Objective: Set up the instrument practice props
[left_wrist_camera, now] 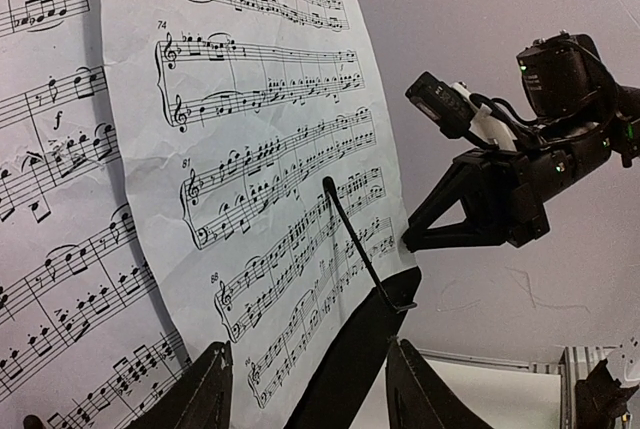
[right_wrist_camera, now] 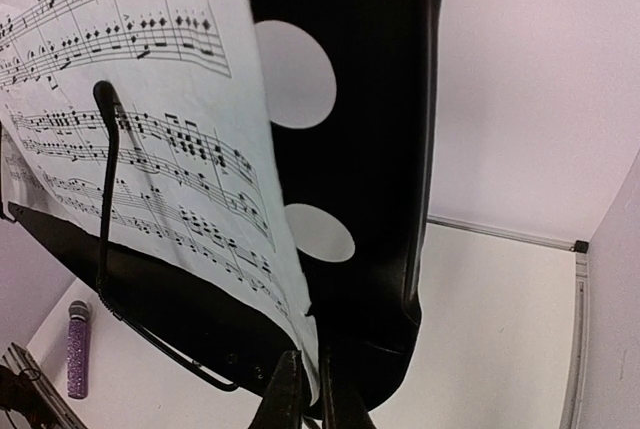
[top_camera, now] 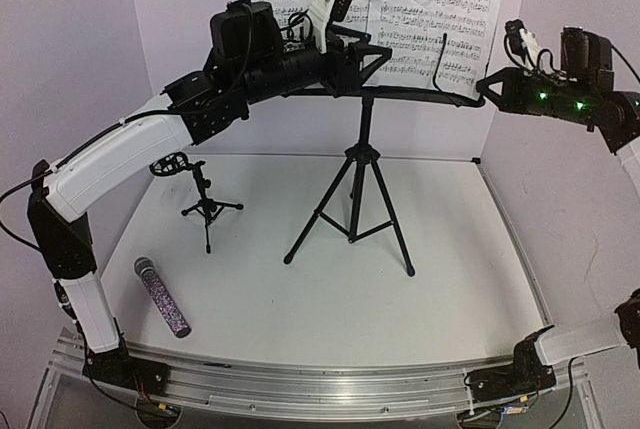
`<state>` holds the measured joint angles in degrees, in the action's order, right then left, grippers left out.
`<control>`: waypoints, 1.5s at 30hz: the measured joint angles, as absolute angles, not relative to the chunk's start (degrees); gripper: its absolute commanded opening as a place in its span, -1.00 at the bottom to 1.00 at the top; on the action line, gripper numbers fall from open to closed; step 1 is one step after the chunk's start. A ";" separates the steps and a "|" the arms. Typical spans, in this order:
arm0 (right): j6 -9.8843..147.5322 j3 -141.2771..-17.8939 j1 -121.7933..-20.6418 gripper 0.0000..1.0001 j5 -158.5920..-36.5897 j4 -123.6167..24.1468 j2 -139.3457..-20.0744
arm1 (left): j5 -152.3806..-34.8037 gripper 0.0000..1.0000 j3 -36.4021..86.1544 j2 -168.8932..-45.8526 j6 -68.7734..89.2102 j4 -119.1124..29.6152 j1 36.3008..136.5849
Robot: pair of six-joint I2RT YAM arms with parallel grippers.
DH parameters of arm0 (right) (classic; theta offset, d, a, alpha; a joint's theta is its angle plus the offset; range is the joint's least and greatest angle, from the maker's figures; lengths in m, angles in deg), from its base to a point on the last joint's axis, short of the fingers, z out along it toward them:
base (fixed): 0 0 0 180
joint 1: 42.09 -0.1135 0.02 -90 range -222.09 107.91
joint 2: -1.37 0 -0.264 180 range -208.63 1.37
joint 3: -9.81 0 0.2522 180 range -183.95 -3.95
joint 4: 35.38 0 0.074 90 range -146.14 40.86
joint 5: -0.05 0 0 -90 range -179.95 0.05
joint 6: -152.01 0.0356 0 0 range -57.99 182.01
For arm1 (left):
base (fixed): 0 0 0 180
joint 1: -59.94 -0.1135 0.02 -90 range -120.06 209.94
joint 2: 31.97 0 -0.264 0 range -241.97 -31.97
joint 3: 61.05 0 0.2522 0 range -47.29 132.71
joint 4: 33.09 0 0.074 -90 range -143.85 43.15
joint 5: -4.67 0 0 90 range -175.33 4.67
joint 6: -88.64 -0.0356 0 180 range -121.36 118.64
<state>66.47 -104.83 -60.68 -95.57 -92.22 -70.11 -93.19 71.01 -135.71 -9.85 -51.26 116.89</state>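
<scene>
Right wrist view: right fingers (right_wrist_camera: 285, 401) pinch the sheet-music page (right_wrist_camera: 150, 99), likely flimsy and tearable, by its lower corner against the stiff music stand tray (right_wrist_camera: 385, 69); left fingers (left_wrist_camera: 207, 389) gape, released.

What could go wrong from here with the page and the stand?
1. The right tool seems to pinch the lower corner of the right sheet-music page; pulling could tear it or drag it from under the wire retainer.
2. Both arms are up at the tray of the music stand; a sideways push could tip its tripod.
</scene>
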 measured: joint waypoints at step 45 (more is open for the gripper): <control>63.53 -105.16 -60.00 -1.00 -91.23 -92.12 -69.90 | -94.61 0.03 71.01 -135.71 -10.26 -51.28 116.50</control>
